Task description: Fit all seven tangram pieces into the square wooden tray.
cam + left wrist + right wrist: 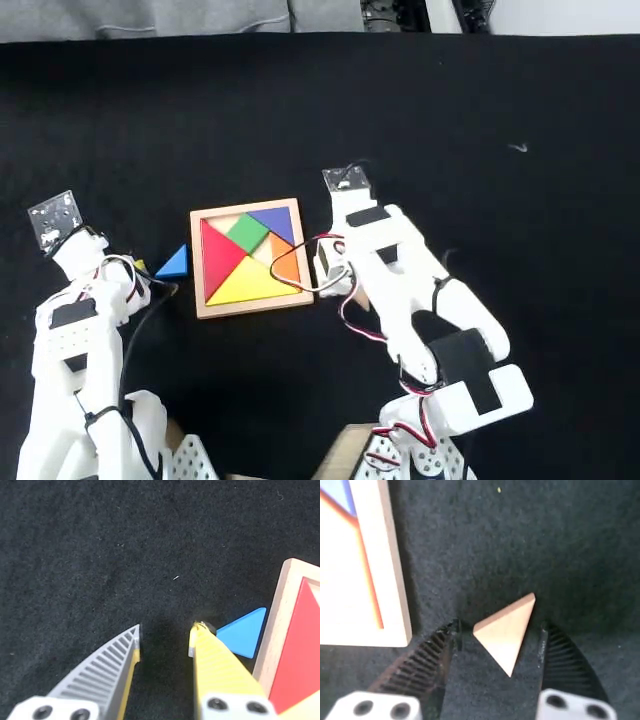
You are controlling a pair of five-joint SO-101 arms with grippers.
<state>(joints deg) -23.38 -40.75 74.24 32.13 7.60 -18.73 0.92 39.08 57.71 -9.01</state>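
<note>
Red triangle [219, 260] and yellow triangle [252, 285] inside tray [245, 206]

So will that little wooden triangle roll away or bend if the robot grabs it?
Probably neither. The wooden triangle lies flat on the black cloth, so it should stay put. It looks solid, so likely stiff and light. Its slanted edges might slip.

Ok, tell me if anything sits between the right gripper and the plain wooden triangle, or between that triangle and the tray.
Nothing visible does. The right gripper is open with the wooden triangle lying on the black cloth between its fingers, and only bare cloth separates the triangle from the rim of the tray.
</note>
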